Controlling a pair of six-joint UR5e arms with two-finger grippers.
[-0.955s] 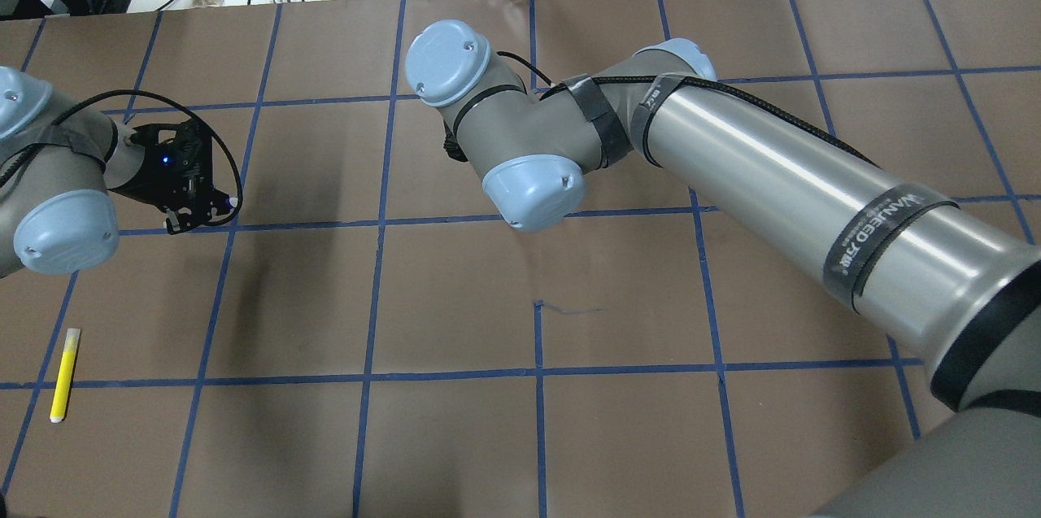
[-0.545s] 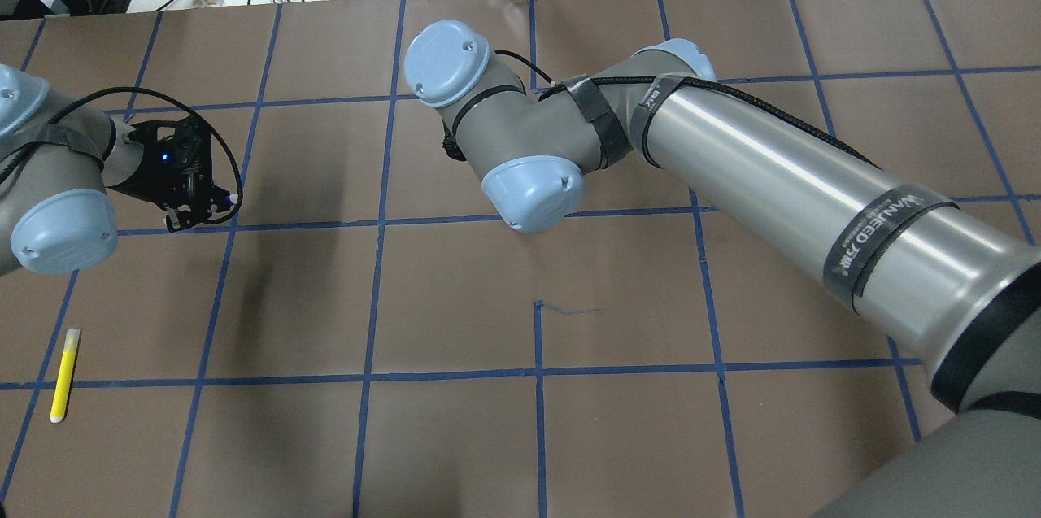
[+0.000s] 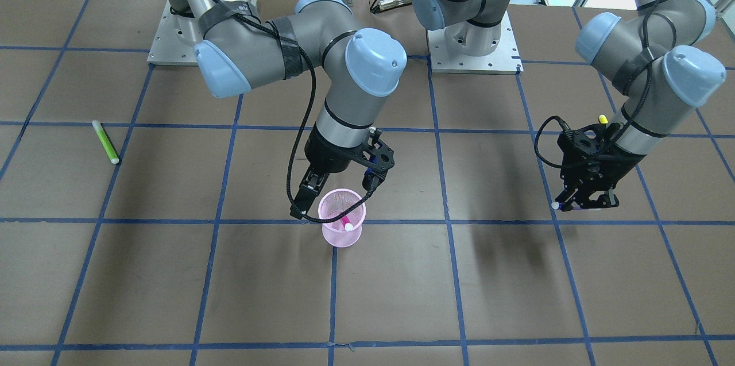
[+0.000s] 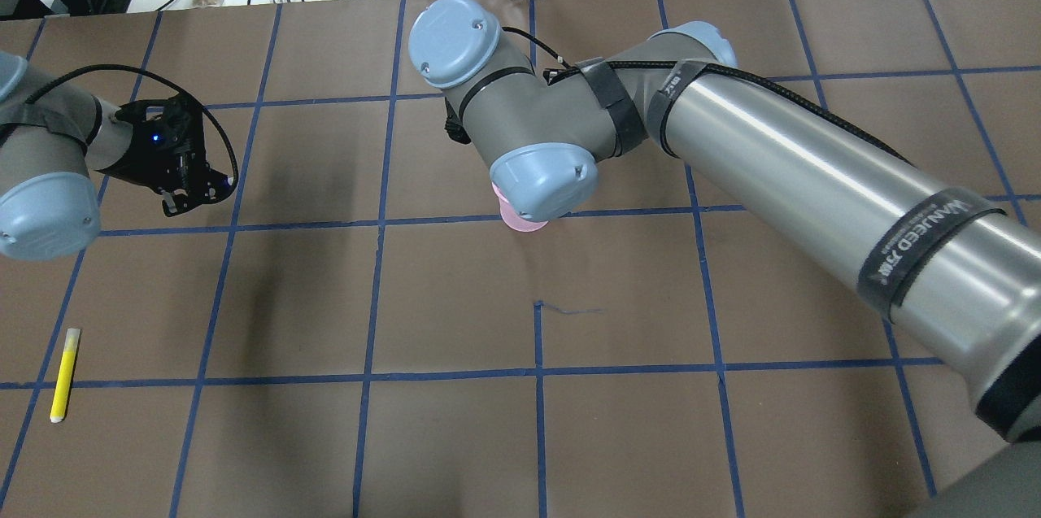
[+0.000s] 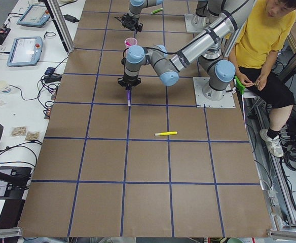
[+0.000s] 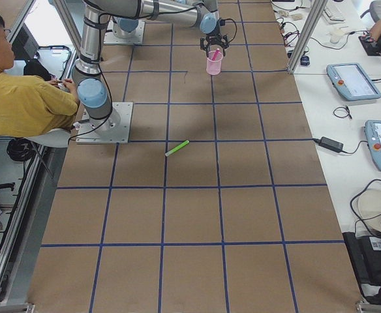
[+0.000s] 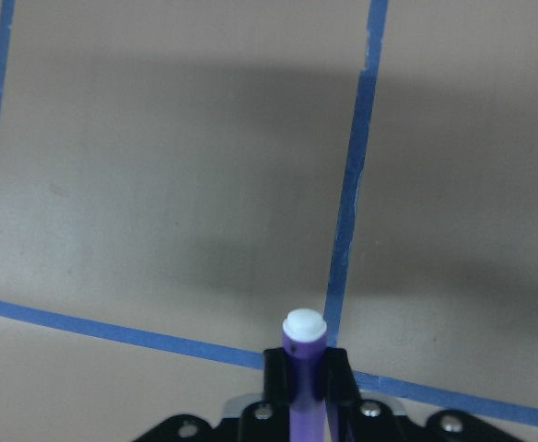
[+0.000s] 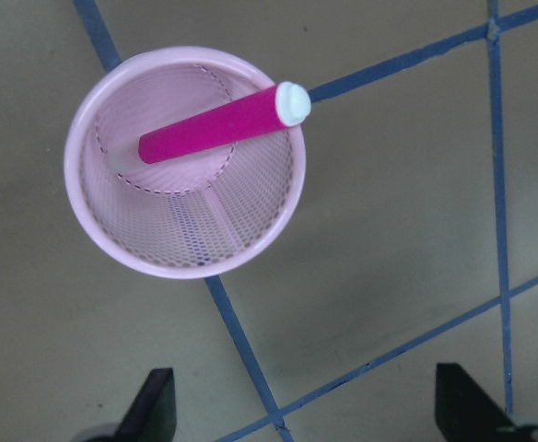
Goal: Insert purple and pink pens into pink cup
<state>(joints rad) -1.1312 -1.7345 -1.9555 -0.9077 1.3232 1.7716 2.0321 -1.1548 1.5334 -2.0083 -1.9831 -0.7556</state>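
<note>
The pink mesh cup (image 3: 333, 237) stands on the table, with the pink pen (image 3: 346, 223) leaning inside it. The right wrist view looks straight down on the cup (image 8: 103, 235) and pen (image 8: 209, 132). My right gripper (image 3: 339, 193) is open and empty, hovering just above the cup rim. In the overhead view the right wrist hides all but an edge of the cup (image 4: 520, 222). My left gripper (image 3: 585, 202) is shut on the purple pen (image 7: 303, 373), held above the table well away from the cup.
A yellow pen (image 4: 63, 376) lies near the robot's front left edge. A green pen (image 3: 105, 142) lies on the robot's right side. A person in a yellow shirt (image 5: 262, 35) sits behind the robot bases. Cables and devices lie beyond the far edge.
The right wrist has shifted slightly, so the cup's edge now shows under it. The left gripper has risen a little with the purple pen.
</note>
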